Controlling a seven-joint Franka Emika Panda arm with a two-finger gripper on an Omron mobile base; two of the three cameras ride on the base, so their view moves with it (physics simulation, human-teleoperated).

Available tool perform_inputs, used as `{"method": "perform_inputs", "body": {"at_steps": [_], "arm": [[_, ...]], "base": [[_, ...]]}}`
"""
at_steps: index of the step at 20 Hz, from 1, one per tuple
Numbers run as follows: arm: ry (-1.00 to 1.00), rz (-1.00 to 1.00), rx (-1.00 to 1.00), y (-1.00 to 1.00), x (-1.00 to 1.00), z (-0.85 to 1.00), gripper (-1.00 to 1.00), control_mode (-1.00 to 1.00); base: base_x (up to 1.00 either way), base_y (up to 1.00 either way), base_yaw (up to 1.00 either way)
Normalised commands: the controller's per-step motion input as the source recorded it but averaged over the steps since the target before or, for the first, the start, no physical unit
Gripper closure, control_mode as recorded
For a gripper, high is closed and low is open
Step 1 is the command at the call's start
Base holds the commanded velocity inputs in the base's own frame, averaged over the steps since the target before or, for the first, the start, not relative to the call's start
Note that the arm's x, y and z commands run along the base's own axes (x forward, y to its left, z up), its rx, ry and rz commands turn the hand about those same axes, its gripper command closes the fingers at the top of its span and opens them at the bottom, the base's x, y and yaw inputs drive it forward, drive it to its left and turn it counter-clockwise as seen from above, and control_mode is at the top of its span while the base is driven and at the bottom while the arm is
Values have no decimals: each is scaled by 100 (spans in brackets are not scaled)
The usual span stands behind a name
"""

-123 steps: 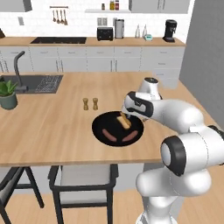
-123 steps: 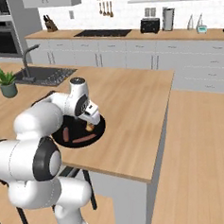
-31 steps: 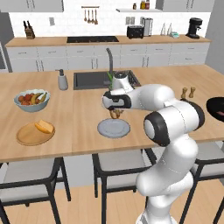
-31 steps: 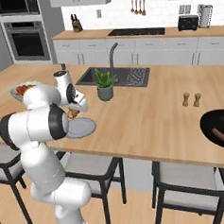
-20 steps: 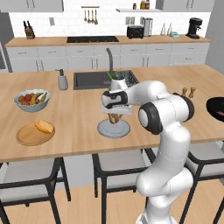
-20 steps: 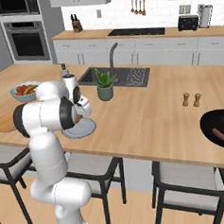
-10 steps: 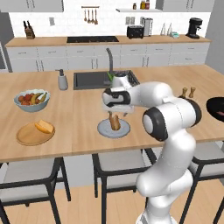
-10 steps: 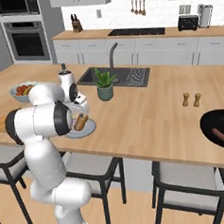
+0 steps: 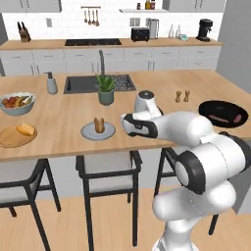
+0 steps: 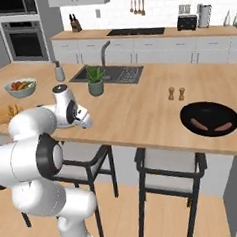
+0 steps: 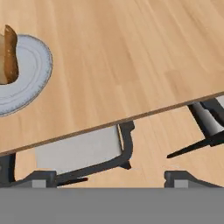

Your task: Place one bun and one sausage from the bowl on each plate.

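Kitchen island with a long wooden counter [image 9: 59, 132]: reading from the left of the left base view, you see a bun [image 9: 25, 129] on the tan wooden plate [image 9: 11, 140] at the left edge, then a second bun [image 9: 99, 125] now resting on the pale grey-blue plate [image 9: 89, 132] at centre-left, released within the last second. The gripper [image 11: 109, 186], its jaws sprung wide and empty, has drawn back right of that plate. Both sausages [image 9: 238, 118] still lie in the black bowl [image 9: 221, 106] at far right, so you have the sausage half left.

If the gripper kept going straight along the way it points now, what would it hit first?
Probably the wooden counter top near its front edge, right of the grey-blue plate. The gripper is open and empty; depth is hard to judge here.
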Motion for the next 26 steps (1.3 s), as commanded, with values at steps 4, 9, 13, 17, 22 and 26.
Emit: {"method": "perform_inputs", "body": {"at_steps": [4, 9, 13, 17, 22, 26], "arm": [[0, 0, 0, 0, 0, 0, -100, 100], [0, 0, 0, 0, 0, 0, -100, 100], [0, 0, 0, 0, 0, 0, -100, 100], [0, 0, 0, 0, 0, 0, -100, 100], [0, 0, 0, 0, 0, 0, -100, 100], [2, 5, 0, 11, 21, -1, -100, -100]], "base": [[-28, -100, -10], [1, -100, -14], [8, -100, -15], [67, -100, -5], [81, -53, 17], [40, 13, 11]]}}
